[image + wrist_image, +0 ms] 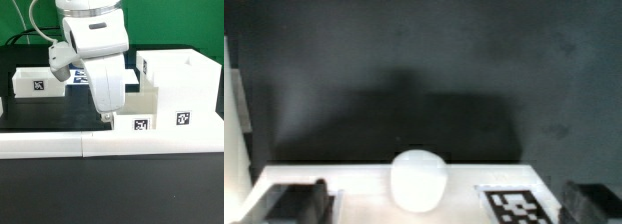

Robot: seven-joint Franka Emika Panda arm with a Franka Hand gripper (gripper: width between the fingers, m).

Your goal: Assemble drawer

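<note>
The hand hangs at the rim of a small tray standing against the shell; it is open. A second tray lies well apart from the shell, matte black worktop open between. All are smooth, square-edged white plastic; a low bar runs just before the shell.

The worktop carried one big open shell, two small trays and two low white bars; above them hung one arm.
</note>
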